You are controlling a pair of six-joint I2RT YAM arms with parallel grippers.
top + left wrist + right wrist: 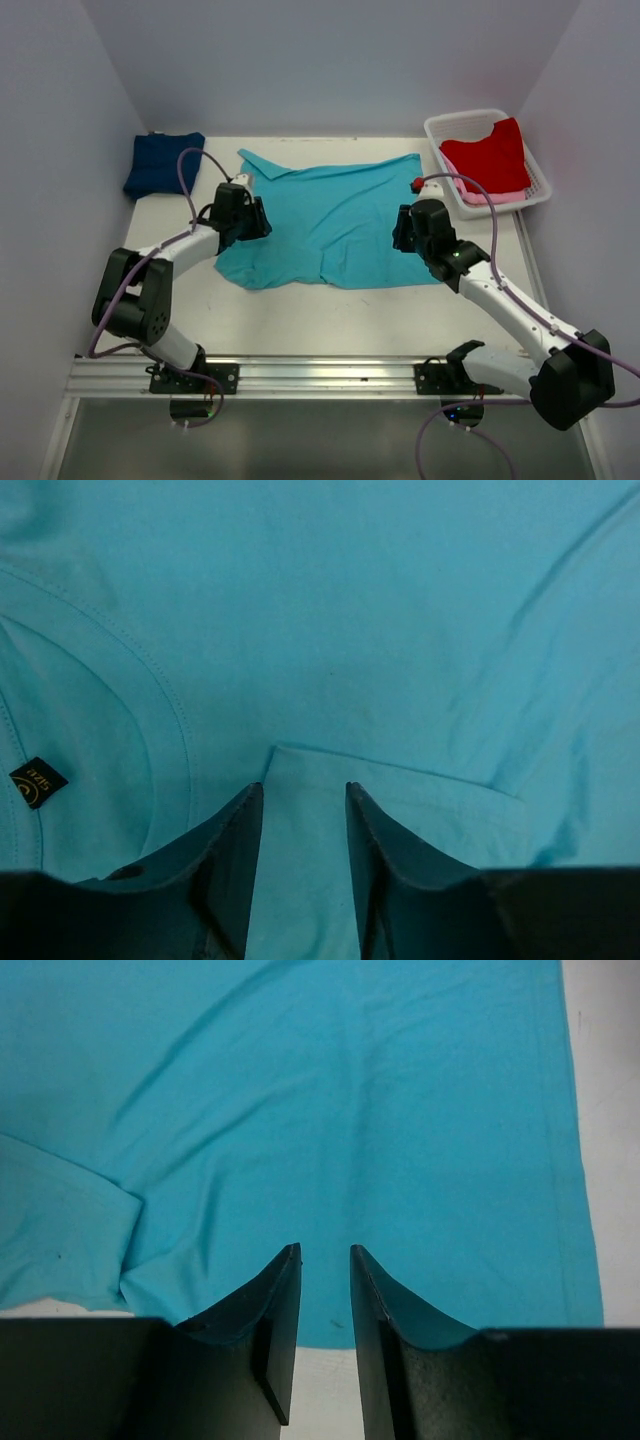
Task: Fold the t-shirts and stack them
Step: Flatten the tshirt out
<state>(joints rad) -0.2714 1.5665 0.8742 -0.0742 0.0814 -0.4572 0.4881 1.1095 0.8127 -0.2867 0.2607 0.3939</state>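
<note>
Narrowly parted and empty, the left gripper [262, 218] and right gripper [403, 228] probably needed to pinch opposite edges of the spread turquoise cloth t-shirt [330, 215] at mid-frame evenly.

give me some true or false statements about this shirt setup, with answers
1. The turquoise shirt lies spread on the table. True.
2. The red shirt lies over a pink shirt in the white basket. True.
3. The navy shirt sits in the white basket. False: it lies on the table's far left corner.
4. The right gripper is above the red shirt. False: it is at the turquoise shirt's right edge.
</note>
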